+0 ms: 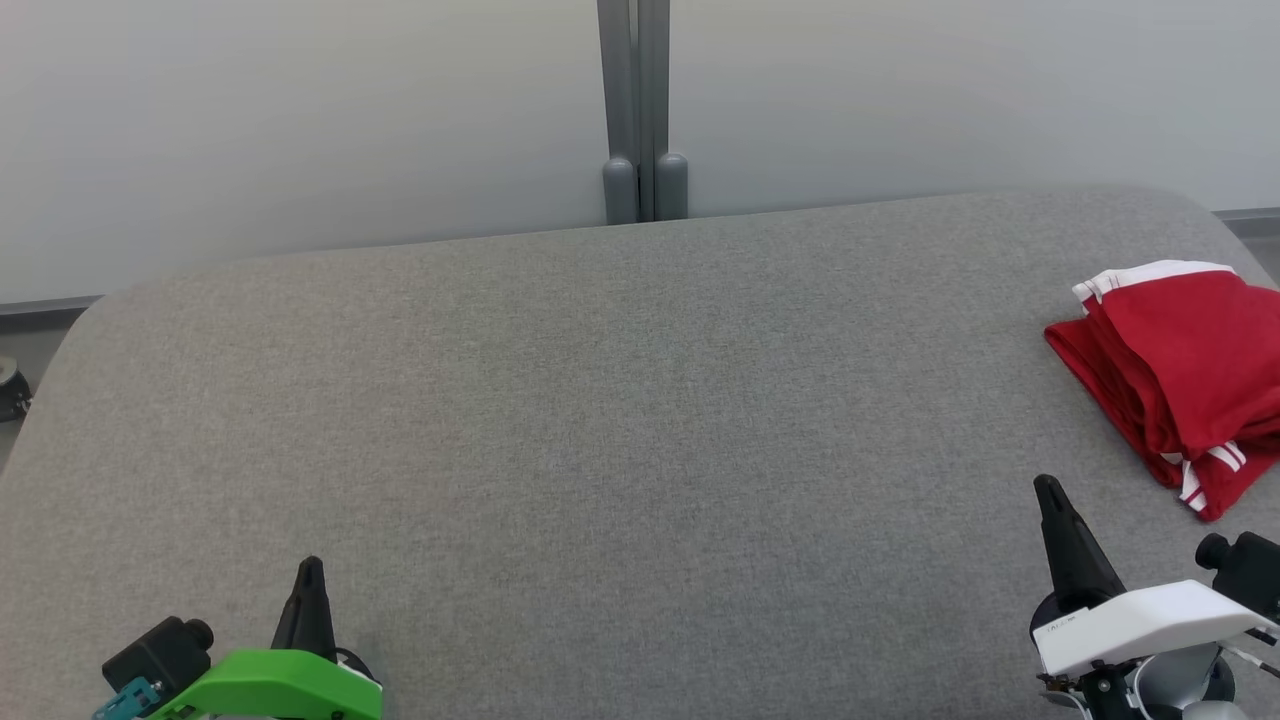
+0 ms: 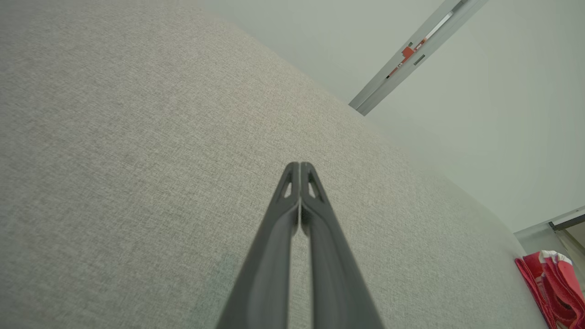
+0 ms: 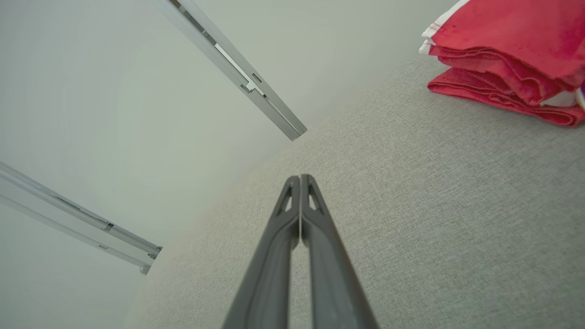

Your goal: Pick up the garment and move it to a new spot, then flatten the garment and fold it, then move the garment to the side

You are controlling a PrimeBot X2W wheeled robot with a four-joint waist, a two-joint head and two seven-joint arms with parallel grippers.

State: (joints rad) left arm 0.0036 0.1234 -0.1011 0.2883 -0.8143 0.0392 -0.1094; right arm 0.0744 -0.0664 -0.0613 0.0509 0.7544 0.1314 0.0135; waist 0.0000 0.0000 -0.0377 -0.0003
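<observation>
Both the left gripper (image 1: 310, 568) and the right gripper (image 1: 1046, 489) sit pinched shut on nothing at the near edge of the grey fabric table (image 1: 600, 400), and the folded red garment (image 1: 1190, 370) lies farther back, right by that table's right edge, so I reckon a clumsy nudge could tip it off.

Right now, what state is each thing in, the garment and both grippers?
red garment: folded in layers, lying at the right end of the grey surface, touched by neither gripper.
left gripper: shut, holding nothing.
right gripper: shut, holding nothing, just short of the garment.
</observation>
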